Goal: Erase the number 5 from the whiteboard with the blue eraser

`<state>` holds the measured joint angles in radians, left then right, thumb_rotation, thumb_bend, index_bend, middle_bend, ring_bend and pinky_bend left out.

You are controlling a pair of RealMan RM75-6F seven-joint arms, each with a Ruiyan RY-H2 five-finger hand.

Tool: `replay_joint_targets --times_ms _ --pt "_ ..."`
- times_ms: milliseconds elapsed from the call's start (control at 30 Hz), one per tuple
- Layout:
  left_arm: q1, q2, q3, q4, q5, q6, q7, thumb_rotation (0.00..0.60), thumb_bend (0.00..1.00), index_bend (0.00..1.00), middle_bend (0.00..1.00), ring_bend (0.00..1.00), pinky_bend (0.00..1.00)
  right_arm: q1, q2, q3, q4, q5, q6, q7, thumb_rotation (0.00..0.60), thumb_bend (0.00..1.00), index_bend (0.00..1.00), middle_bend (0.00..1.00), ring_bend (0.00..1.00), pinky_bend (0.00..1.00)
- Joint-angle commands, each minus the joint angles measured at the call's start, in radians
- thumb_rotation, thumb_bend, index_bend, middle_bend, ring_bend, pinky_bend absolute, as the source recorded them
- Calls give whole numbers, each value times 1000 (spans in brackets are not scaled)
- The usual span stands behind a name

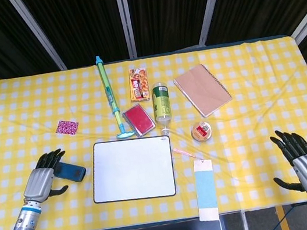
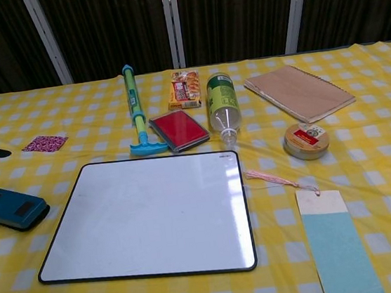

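Head view: blue eraser point(image 1: 70, 172) lies on the table beside the left hand's point(image 1: 41, 182) spread, empty fingers.

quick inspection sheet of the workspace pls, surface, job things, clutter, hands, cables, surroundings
surface: table under a yellow checked cloth, lightly creased.
job's things: whiteboard lies flat, blank, no 5 seen; blue eraser lies on the cloth left of it.
clutter: water gun, red case, snack pack, green bottle on its side, notebook, round tin, bookmark with pink tassel, pink card.
hands: left hand open beside the eraser, fingers at its end, contact unclear; right hand open at the near right edge, holding nothing.
cables: nothing seen on the table.
surroundings: dark curtain with metal posts behind.
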<state>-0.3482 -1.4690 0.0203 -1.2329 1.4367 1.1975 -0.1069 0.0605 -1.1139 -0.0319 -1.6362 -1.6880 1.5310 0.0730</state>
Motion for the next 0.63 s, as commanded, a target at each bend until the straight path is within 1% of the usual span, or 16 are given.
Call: replay_joint_targets --times_ms 33,167,333,467,633 --pt "54 53 4 -80 9 89 8 600 182 16 0 0 0 -2 1 3 0 0 6 3 600 42 0 0 0 0" --pt "103 89 17 -130 32 172 33 600 175 9 0 0 0 -4 3 5 -1 -1 15 7 600 42 0 0 0 0" --pt "194 153 65 -182 101 319 111 600 167 2 0 0 0 -8 1 10 3 -7 33 6 600 41 0 0 0 0" --pt "237 176 88 -201 130 370 141 600 163 1 0 0 0 -11 -1 14 7 -17 53 14 600 38 0 0 0 0" --pt "257 194 84 -224 156 403 155 600 161 0 0 0 0 -17 1 14 17 -32 76 36 600 39 0 0 0 0"
